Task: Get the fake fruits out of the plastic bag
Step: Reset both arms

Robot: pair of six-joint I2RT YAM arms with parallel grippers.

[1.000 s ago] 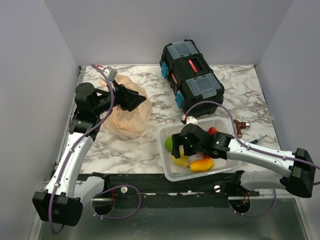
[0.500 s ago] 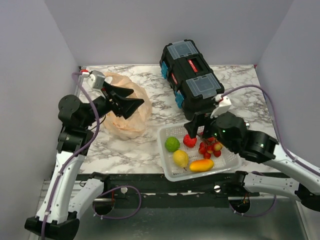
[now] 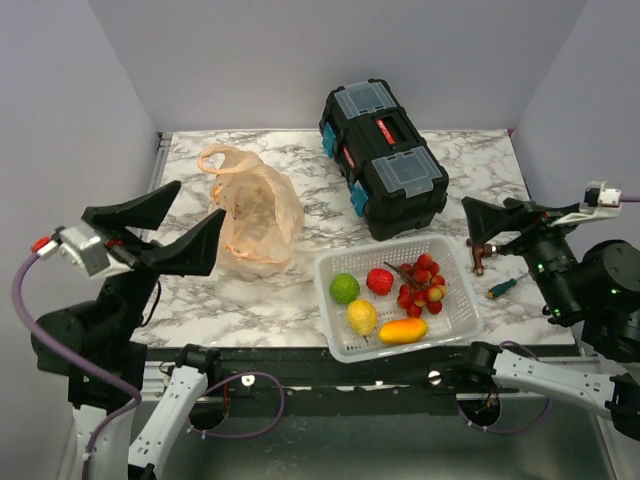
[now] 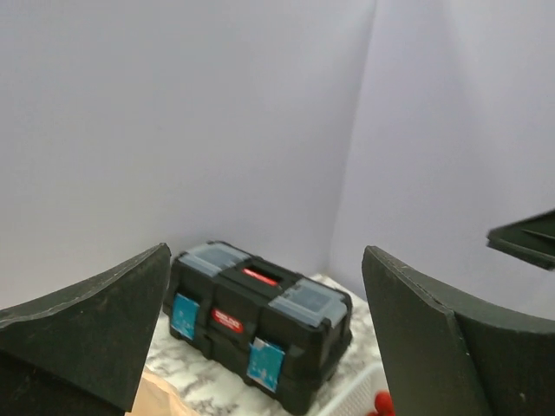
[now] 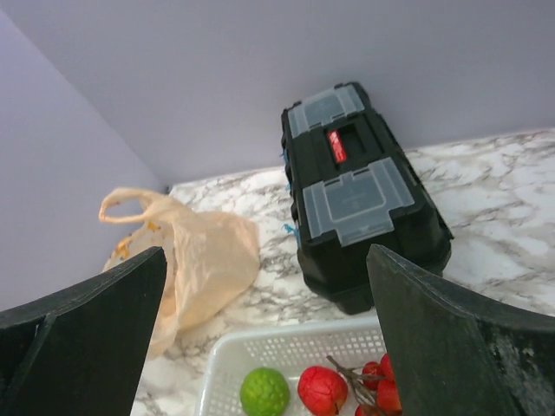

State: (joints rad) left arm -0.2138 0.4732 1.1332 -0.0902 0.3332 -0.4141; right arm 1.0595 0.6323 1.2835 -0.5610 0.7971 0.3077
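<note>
1. The berries (image 3: 420, 283), red fruit (image 3: 379, 281) and lemon (image 3: 361, 317) all lie in the basket (image 3: 327, 268), beside a lime (image 3: 344, 288) and a mango (image 3: 403, 331). The emptying therefore looks done, or very nearly so.
2. The bag (image 3: 252, 212) lies slumped on the table (image 3: 270, 300), left of the basket and apart from it, with the toolbox (image 3: 383, 158) off to its right. It looks slack but still puffed up. Whether any fruit is left inside cannot be told through the plastic.
3. The bag's long axis runs roughly far to near, leaning a little. The handles (image 3: 215, 158) and mouth point toward the far-left corner, and the closed bottom points toward the near edge.
4. The berries' brown stem points far-left, toward the red fruit.
5. The left gripper (image 3: 165, 228) hangs raised at the left, near the bag but clear of it. Its jaws are spread wide and hold nothing.
6. The right gripper (image 3: 497, 222) is raised at the right, well apart from the basket. The wrist view shows its fingers far apart and empty.
7. At most a check of the bag seems left to do.
</note>
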